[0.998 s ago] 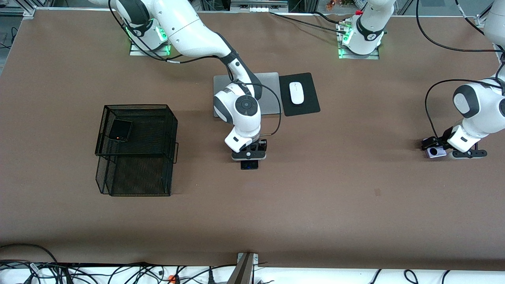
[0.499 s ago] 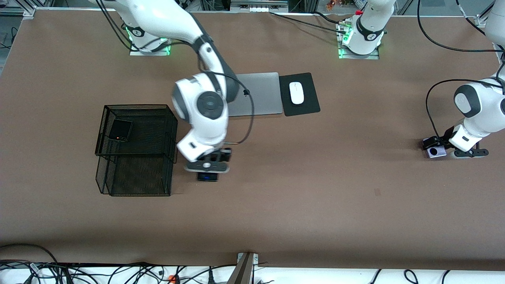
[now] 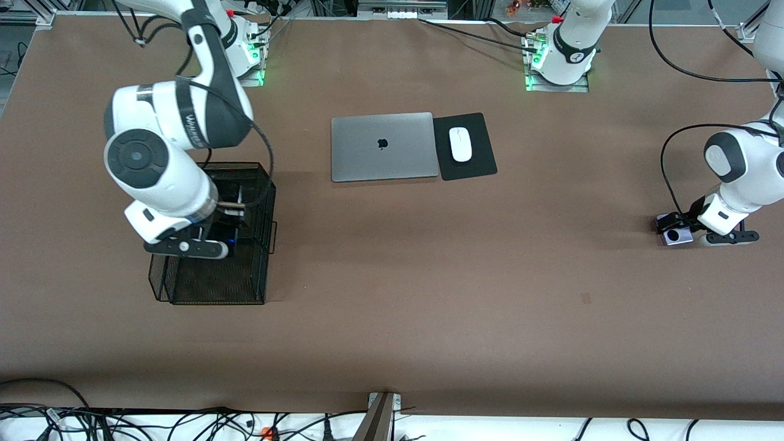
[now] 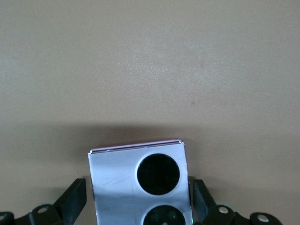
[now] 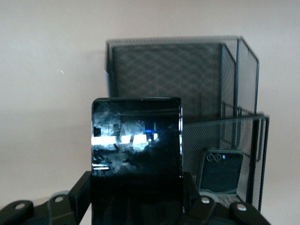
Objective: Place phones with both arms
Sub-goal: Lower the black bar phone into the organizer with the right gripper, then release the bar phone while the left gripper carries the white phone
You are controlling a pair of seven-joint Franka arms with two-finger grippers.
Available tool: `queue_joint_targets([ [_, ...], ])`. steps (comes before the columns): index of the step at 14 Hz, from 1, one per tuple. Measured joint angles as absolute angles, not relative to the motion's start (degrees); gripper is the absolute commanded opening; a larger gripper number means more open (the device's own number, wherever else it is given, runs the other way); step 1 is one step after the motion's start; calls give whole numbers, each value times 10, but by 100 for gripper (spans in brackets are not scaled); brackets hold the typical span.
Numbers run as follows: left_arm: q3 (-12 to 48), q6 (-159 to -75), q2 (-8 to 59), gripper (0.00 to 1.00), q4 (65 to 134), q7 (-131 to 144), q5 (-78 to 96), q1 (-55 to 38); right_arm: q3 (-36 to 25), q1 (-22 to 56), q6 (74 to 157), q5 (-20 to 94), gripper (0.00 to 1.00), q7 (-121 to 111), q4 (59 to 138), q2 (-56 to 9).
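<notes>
My right gripper is over the black mesh basket and is shut on the slim black phone. In the right wrist view that phone stands between the fingers, and my right gripper faces the basket. The square black folded phone lies in the basket; in the front view my right arm hides it. The lavender-white phone lies at the left arm's end of the table. My left gripper straddles it, open, with narrow gaps beside the phone and the gripper low.
A closed silver laptop and a white mouse on a black pad lie near the arms' bases at mid-table. Cables run along the table's front edge.
My right arm has carried the slim black phone from mid-table, in front of the laptop, to over the basket. My left gripper has stayed at the lavender phone, barely shifting.
</notes>
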State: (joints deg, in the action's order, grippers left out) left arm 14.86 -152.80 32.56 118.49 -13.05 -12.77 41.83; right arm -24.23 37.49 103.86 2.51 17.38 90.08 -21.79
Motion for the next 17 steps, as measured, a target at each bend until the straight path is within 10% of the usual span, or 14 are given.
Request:
queue_joint_targets([
  [4, 149, -1536, 333, 100, 1185, -131, -128, 420, -242, 378, 1146, 25, 9, 174, 1097, -128],
  [11, 149, -1537, 330, 19, 1184, -130, -128, 421, -243, 380, 1172, 25, 9, 177, 1168, -124],
  [15, 149, -1537, 331, 4, 1184, -127, -128, 421, -243, 380, 1202, 27, 16, 177, 1173, -135],
  [17, 152, -1537, 331, 2, 1181, -111, -128, 419, -243, 380, 1218, 31, 36, 178, 1173, -147],
])
